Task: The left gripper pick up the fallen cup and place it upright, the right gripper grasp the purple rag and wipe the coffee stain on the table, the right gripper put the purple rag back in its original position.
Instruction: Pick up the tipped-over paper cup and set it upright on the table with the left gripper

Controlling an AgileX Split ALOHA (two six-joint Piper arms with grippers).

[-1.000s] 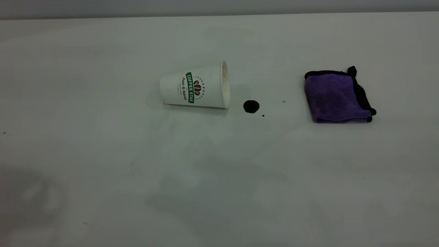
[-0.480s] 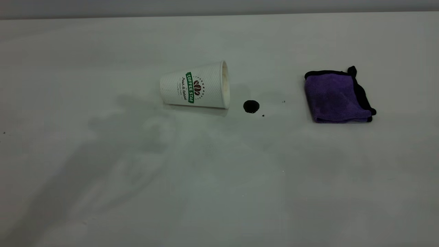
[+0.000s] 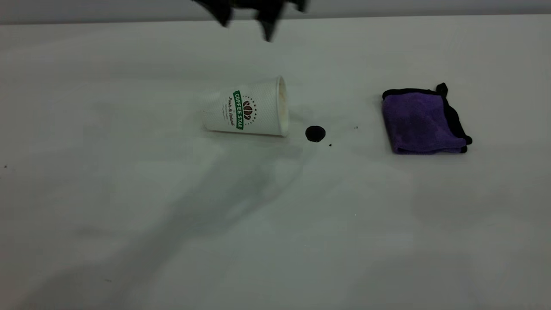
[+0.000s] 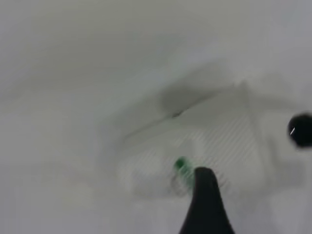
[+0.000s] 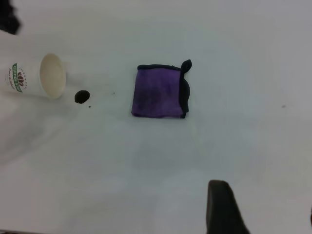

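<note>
The left tool [image 3: 254, 17] hangs above the fallen cup [image 3: 245, 112] on the desk [image 3: 129, 193] — grip unclear. Light, crushable paper; hold mid-wall, gently.

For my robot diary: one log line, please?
left pincer above cup; cup on side; coffee stain unwiped; purple rag untouched; right pincer off rag

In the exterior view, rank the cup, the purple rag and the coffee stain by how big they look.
Largest to smallest:
1. cup and purple rag, too alike in apparent size to separate.
2. coffee stain, far smaller than both.
</note>
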